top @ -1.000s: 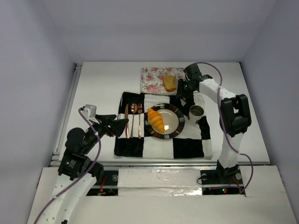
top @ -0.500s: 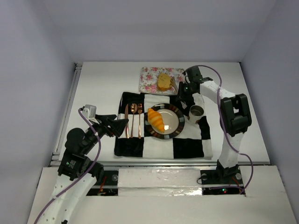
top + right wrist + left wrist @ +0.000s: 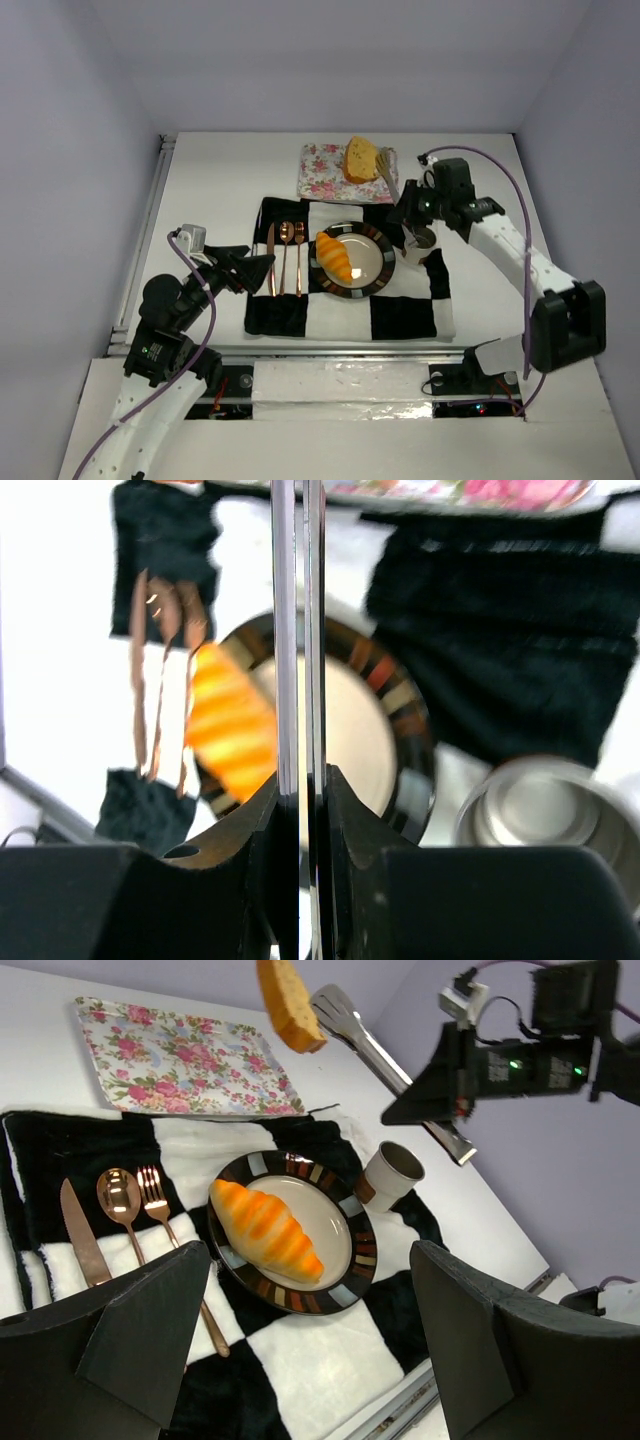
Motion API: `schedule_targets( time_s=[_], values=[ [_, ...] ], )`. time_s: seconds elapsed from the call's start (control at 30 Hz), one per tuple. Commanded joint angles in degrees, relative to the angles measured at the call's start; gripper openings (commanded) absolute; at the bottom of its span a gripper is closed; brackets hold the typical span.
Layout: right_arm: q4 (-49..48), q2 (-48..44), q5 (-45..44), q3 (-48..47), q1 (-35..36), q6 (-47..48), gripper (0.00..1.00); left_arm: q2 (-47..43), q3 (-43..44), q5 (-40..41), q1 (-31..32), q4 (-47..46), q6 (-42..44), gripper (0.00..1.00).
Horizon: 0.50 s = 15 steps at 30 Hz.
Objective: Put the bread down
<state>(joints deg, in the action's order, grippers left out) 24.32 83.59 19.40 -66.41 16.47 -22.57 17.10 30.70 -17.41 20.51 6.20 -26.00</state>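
While the left gripper (image 3: 262, 266) is held wide open and empty just beside the left edge of the checkered cloth (image 3: 400, 315), the right gripper (image 3: 412, 203) is closed tightly on the handle end of a pair of metal tongs (image 3: 388, 172). In the right wrist view the two tong arms are seen pressed almost together between the black fingers (image 3: 255, 825). The bread slice (image 3: 361, 158), brown-crusted and yellowish, is pinched at the tips of the tongs and is held in the air, tilted, above the far right part of the floral tray (image 3: 322, 172); no contact with the tray is seen in the left wrist view. The croissant (image 3: 334, 257) is laid on the left side of the dark-rimmed plate (image 3: 385, 262), which is set on the cloth. A knife (image 3: 271, 258), a spoon (image 3: 285, 250) and a fork (image 3: 299, 255) are lined up side by side to the left of the plate. A cup (image 3: 420, 240) is stood upright just right of the plate and is partly covered by the right arm in the top view.
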Motion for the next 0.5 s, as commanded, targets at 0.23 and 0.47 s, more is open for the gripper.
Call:
schedule_targets(
  time_s=[0.23, 0.47],
  values=[
    [-3.1, -26.6, -1.6, 22.6, 11.9, -12.9, 0.08, -0.3, -0.4, 0.1, -0.3, -2.9, -0.2, 0.79],
    [-1.0, -38.9, -4.6, 33.4, 19.4, -23.7, 0.09, -0.3, -0.4, -0.2, -0.3, -2.9, -0.2, 0.79]
  ],
)
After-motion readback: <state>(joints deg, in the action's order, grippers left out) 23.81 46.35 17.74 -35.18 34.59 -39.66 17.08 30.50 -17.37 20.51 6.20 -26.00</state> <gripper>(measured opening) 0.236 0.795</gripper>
